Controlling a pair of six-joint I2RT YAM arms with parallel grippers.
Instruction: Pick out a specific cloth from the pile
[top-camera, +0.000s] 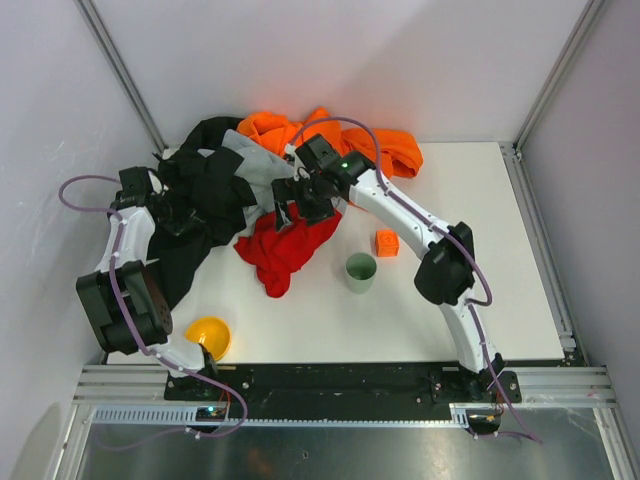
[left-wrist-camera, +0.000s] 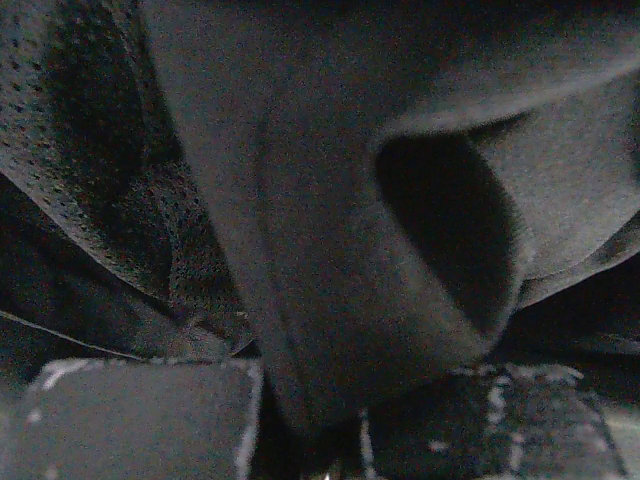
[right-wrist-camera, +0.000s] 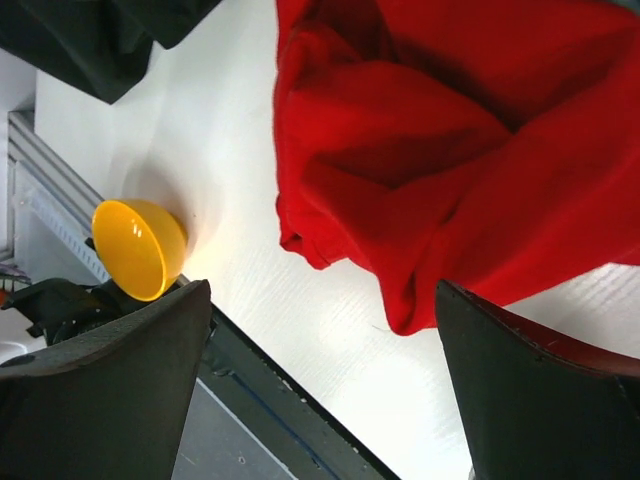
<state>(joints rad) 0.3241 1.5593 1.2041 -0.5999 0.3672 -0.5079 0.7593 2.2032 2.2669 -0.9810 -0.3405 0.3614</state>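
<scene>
The red cloth (top-camera: 282, 248) lies crumpled on the white table at the near edge of the pile (top-camera: 240, 170), a heap of orange, grey and black garments. My right gripper (top-camera: 302, 205) hovers over the cloth's far end, jaws wide open and empty. In the right wrist view the cloth (right-wrist-camera: 450, 150) fills the upper right, ahead of the open gripper (right-wrist-camera: 325, 400). My left gripper (top-camera: 165, 208) is at the pile's left side, buried in the black garment (top-camera: 205, 195). In the left wrist view a fold of the black garment (left-wrist-camera: 320, 250) is pinched between the fingers (left-wrist-camera: 140, 420).
A green cup (top-camera: 360, 271) stands just right of the red cloth. A small orange cube (top-camera: 386, 243) sits beyond it. A yellow bowl (top-camera: 209, 336) lies at the table's front left edge and shows in the right wrist view (right-wrist-camera: 138, 247). The table (top-camera: 480, 250) is white.
</scene>
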